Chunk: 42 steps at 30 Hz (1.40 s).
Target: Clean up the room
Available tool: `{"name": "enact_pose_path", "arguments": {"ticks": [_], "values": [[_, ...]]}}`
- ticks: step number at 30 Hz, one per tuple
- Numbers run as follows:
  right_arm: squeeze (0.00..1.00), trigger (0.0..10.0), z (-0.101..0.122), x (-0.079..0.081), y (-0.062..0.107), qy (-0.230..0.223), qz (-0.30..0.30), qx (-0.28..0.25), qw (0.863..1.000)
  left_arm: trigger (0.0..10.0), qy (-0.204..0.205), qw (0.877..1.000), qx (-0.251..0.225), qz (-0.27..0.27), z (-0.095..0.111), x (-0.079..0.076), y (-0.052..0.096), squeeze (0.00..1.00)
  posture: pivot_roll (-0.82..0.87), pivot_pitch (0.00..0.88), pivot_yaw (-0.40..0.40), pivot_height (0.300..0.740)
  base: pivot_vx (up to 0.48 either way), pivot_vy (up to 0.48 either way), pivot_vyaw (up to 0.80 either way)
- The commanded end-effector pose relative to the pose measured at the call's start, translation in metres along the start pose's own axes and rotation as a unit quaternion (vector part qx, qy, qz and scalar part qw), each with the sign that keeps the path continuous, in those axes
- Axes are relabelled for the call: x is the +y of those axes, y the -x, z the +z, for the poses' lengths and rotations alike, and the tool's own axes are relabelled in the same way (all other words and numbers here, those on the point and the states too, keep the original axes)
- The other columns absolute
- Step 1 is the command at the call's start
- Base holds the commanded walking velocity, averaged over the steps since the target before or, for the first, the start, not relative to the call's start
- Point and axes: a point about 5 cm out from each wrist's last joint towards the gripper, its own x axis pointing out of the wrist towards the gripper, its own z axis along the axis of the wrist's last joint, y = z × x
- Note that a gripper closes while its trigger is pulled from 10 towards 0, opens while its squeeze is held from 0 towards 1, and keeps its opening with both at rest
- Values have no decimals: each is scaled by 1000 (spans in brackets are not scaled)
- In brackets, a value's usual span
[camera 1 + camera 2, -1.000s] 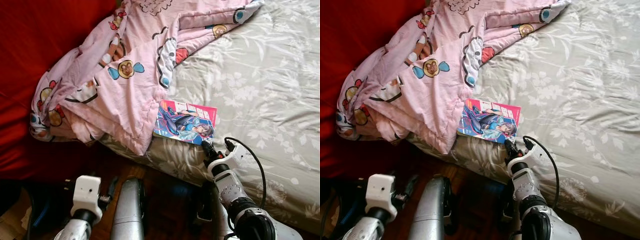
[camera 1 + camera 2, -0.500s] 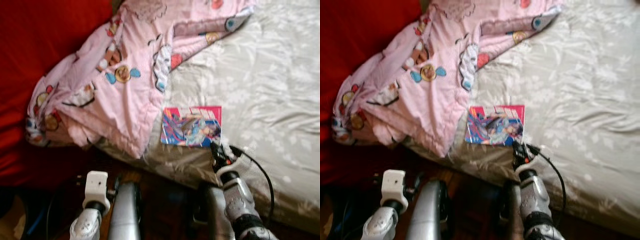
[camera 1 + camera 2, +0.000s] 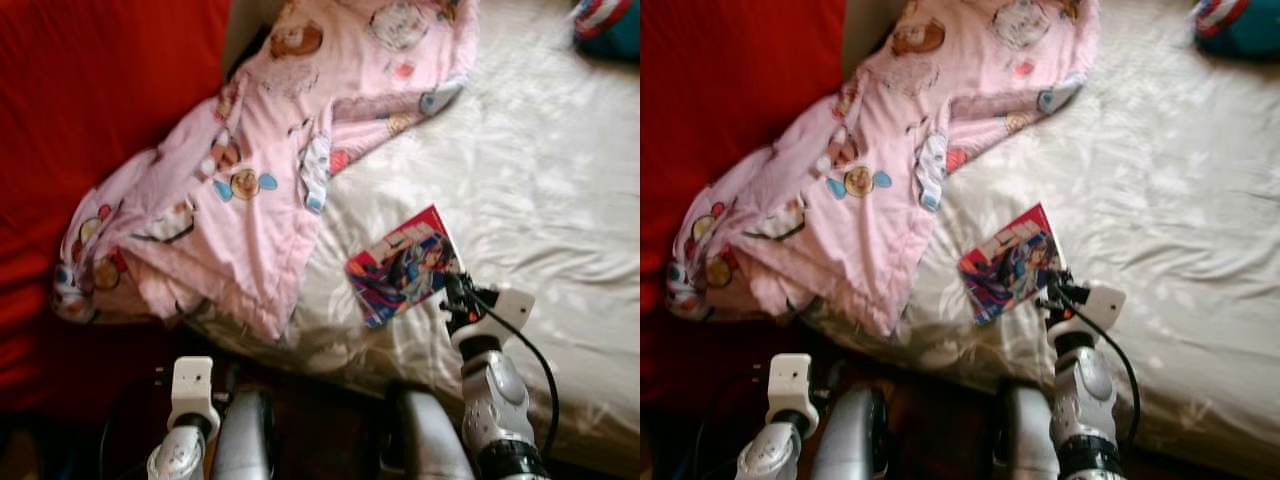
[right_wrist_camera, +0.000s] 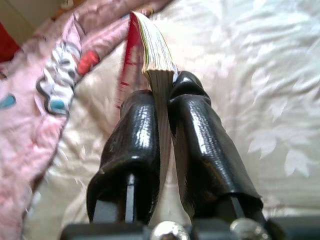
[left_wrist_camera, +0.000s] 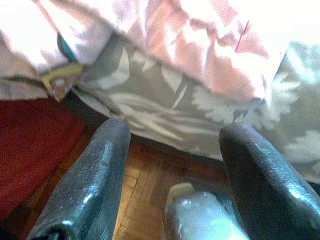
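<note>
Book is clamped by one edge between the closed jaws of the right gripper, tilted above the bed, probably so it can be carried off. Left gripper hangs idle, jaws apart, below the blanket.

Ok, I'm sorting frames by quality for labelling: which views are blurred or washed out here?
Both eye views are softly motion-blurred, the book's cover art smeared, and sunlight washes out the bedsheet. The left wrist view overexposes the pink blanket; its near fingers look soft. The right wrist view is sharp on the fingers, blurred behind.
</note>
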Motion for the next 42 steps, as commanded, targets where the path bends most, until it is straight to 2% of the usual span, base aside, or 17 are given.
{"name": "enact_pose_path", "arguments": {"ticks": [1, 4, 10, 12, 17, 20, 26, 32, 42], "values": [[0, 10000, -1, 2, 0, 3, 2, -1, 1000, 10000, 5, 1000, 18, 13, -11, 5, 5, 0, -34, 115, 4, 677, 0, 0, 0], [0, 10000, -1, 2, 1, 7, -1, -1, 1000, 10000, 5, 1000, 22, 14, -14, 5, 6, 0, -35, 108, 4, 686, 0, 0, 0], [0, 10000, -1, 4, 4, 85, -3, 6, 996, 10000, 4, 999, 45, 16, -28, 6, 10, 0, -43, 100, 0, 721, 0, 0, 0], [0, 10000, -4, 4, 6, 87, -6, 9, 996, 10000, 5, 998, 60, 15, -36, 5, 13, 0, -45, 92, -1, 740, 0, 0, 0], [0, 10000, -8, 5, 8, 91, -6, 15, 996, 10000, 9, 997, 78, 11, -43, 5, 17, 0, -44, 87, -2, 740, 0, 0, 0], [0, 10000, -15, 4, 9, 101, -14, 40, 994, 10000, 17, 995, 93, 13, -50, 5, 20, 0, -44, 91, -4, 740, 0, 0, 0], [0, 10000, -17, 1, 9, 90, -28, 46, 994, 10000, 28, 993, 116, 20, -57, 7, 23, 0, -43, 100, -9, 740, 0, 0, 0], [0, 10000, -20, -7, 11, 96, -61, 65, 991, 10000, 28, 990, 138, 17, -64, 5, 24, 0, -44, 112, -17, 740, 0, 0, 0], [0, 10000, -21, -11, 10, 96, -71, 72, 990, 10000, 21, 987, 158, 6, -68, 0, 25, 0, -49, 126, -25, 740, 0, 0, -709]]}}
